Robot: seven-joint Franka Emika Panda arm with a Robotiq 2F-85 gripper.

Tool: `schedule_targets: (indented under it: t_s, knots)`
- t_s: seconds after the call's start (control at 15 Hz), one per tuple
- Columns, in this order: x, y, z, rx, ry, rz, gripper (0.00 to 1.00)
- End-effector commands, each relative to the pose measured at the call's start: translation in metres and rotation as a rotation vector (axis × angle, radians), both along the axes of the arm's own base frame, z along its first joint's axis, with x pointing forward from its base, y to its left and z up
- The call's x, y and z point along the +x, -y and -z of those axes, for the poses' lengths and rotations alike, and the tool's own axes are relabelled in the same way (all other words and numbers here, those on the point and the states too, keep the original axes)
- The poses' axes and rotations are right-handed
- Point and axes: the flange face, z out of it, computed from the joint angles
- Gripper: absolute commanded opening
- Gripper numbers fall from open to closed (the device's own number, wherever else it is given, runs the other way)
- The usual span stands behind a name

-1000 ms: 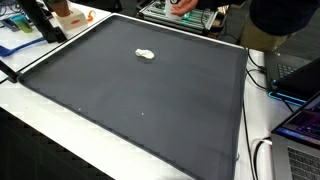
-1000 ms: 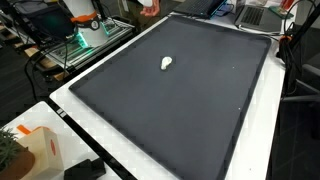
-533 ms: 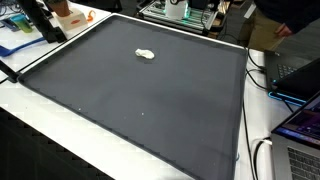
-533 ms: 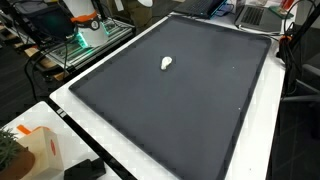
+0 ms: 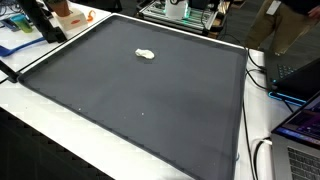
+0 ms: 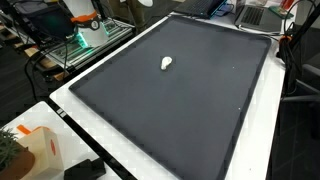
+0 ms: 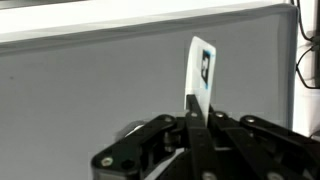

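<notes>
In the wrist view my gripper [image 7: 196,112] comes in from the bottom edge, shut on a thin white card [image 7: 200,72]. The card stands upright between the black fingers [image 7: 188,122] and has a dark and blue mark near its top. Behind it lies the dark grey mat [image 7: 80,90], with the table's white border [image 7: 150,18] beyond. Both exterior views show the same mat [image 5: 150,110] [image 6: 190,105] with a small white object [image 5: 146,54] [image 6: 166,63] lying on it toward the far side. Neither exterior view shows the gripper, but both show the arm's white lower part.
White table margins frame the mat. An orange and white box [image 6: 40,150] and a black device [image 6: 85,170] sit at one corner. Laptops and cables [image 5: 300,125] line one side. Green-lit equipment [image 6: 85,35] stands beyond the table. A person [image 5: 290,20] is at the back.
The person behind the table has moved off to the right in an exterior view. The small white object and the mat have not moved.
</notes>
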Motion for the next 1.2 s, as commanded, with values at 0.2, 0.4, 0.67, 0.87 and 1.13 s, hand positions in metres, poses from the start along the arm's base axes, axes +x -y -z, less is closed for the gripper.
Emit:
schedule_targets:
  t_s: [0.2,0.4,0.67,0.87,1.13]
  knots:
    - [0.015,-0.016,0.011,-0.079,0.081,-0.085,0.01]
    - [0.041,-0.022,0.02,-0.2,0.136,-0.205,0.01]
    - [0.084,-0.016,0.06,-0.307,0.177,-0.333,0.01]
    - [0.109,-0.01,0.104,-0.264,0.116,-0.335,0.01]
    - [0.103,-0.009,0.108,-0.262,0.095,-0.316,0.04]
